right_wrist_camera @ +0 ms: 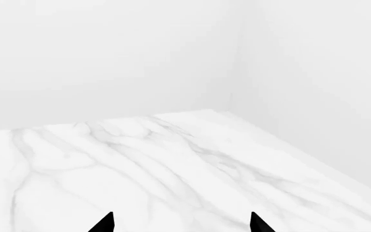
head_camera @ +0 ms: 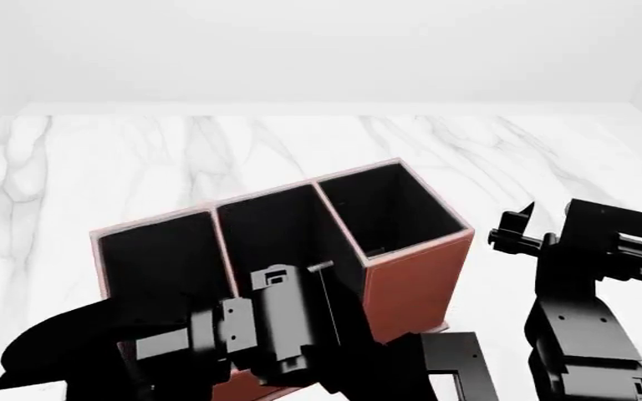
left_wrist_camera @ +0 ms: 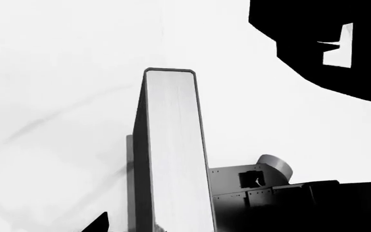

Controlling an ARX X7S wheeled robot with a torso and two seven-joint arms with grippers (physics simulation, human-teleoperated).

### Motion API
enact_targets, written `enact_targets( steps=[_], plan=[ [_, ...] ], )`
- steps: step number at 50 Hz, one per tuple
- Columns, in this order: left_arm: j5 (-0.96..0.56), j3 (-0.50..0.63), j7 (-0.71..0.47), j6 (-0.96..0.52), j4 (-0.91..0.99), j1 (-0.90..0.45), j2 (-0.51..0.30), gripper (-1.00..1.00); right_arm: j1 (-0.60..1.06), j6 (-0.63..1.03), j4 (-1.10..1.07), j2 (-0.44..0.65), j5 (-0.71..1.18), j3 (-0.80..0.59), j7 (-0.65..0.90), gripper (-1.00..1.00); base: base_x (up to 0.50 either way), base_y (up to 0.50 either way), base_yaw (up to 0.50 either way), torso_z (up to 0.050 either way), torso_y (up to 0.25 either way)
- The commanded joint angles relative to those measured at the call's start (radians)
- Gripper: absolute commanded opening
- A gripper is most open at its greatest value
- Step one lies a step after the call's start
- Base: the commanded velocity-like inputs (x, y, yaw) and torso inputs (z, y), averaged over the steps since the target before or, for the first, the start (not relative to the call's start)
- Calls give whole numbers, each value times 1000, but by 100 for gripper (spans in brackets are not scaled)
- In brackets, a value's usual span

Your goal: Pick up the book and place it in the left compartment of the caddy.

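Observation:
The book (left_wrist_camera: 176,154) shows in the left wrist view as a long block with a white page edge, thin black covers and a grey shadow beside it. It lies between the jaws of my left gripper (left_wrist_camera: 180,227). The one fingertip (left_wrist_camera: 98,223) that shows stands apart from the book's cover; the other is hidden against dark robot parts. In the head view my left gripper (head_camera: 327,288) is low in front of the reddish-brown caddy (head_camera: 416,280), below its right compartment; the book is not distinguishable there. My right gripper (right_wrist_camera: 182,222) is open and empty, to the right of the caddy (head_camera: 517,230).
The white marble table (head_camera: 98,159) stretches behind and beside the caddy to a white wall. The caddy's middle slot (head_camera: 271,230) and right slot (head_camera: 388,205) are black inside. My right arm (head_camera: 583,334) stands upright by the caddy's right side.

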Motion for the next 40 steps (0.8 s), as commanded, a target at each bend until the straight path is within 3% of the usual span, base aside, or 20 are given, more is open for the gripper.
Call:
enact_targets(
  steps=[1, 16, 17, 35, 40],
  plan=[
    [28, 27, 40, 35, -67, 27, 11, 100, -6, -4, -6, 0, 5, 0, 1, 100, 0, 0, 0, 0, 0],
    [55, 49, 92, 81, -157, 49, 34, 100, -11, -23, 8, 0, 9, -1, -1, 100, 0, 0, 0, 0, 0],
    [53, 46, 87, 76, -160, 47, 34, -100, -11, -20, 4, 0, 10, -1, -1, 100, 0, 0, 0, 0, 0],
    [35, 54, 28, 13, -123, 28, 11, -100, -12, -11, -20, 3, 12, -6, 8, 100, 0, 0, 0, 0, 0],
    [-23, 38, -33, -72, -59, 17, -46, -100, -9, -10, -22, 7, 8, -7, 12, 100, 0, 0, 0, 0, 0]
  ],
)
